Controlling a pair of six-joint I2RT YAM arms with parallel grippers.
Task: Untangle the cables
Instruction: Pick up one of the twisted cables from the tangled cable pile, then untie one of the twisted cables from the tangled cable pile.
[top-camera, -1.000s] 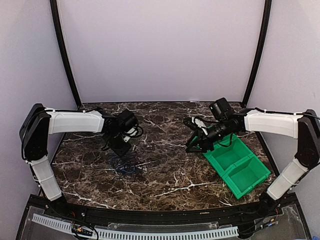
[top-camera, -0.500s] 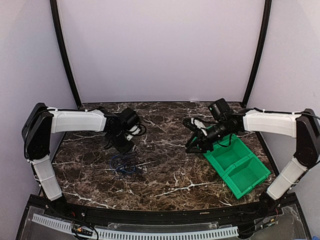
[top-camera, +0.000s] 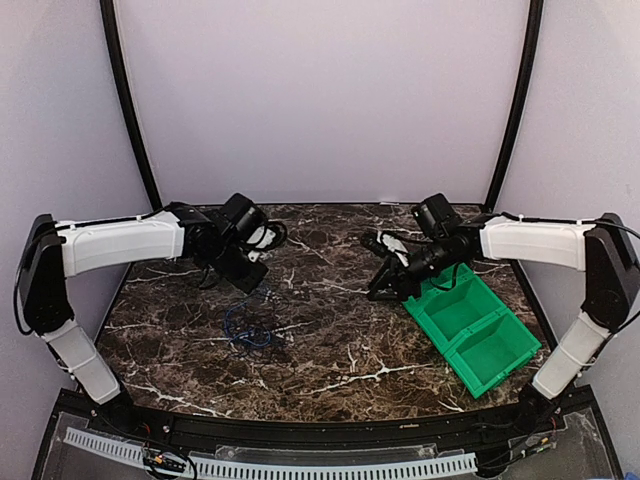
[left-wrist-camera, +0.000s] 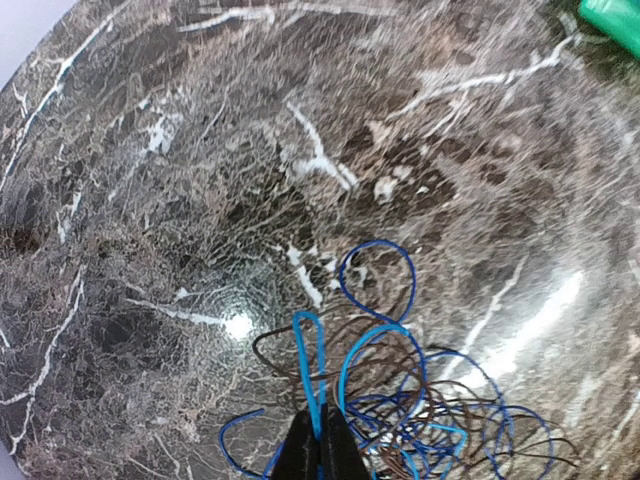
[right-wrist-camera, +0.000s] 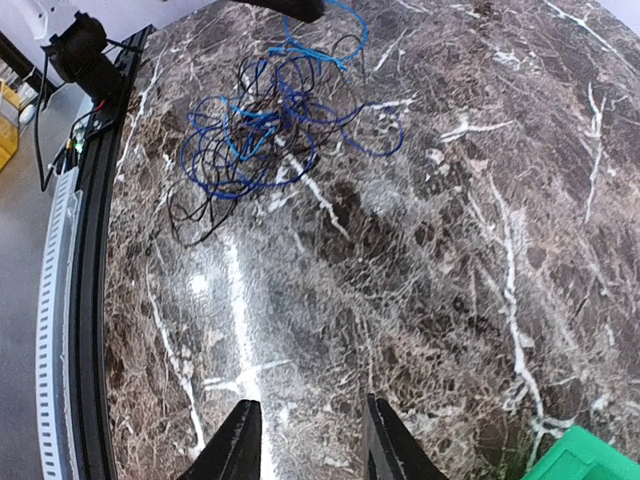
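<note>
Two tools: left tool (left-wrist-camera: 320, 452) pinching blue cable (left-wrist-camera: 303, 360), narrow loop pointing away; right tool (right-wrist-camera: 305, 440) parted.

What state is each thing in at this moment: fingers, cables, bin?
Left fingers: shut on a strand of the bright blue thin cable.
Right fingers: open, empty, above the marble table.
Blue cable: tangled with the black ones, one strand raised.
Thin black cables: tangled, lying on the table.
Green plastic two-compartment bin: upright, looks empty.
</note>
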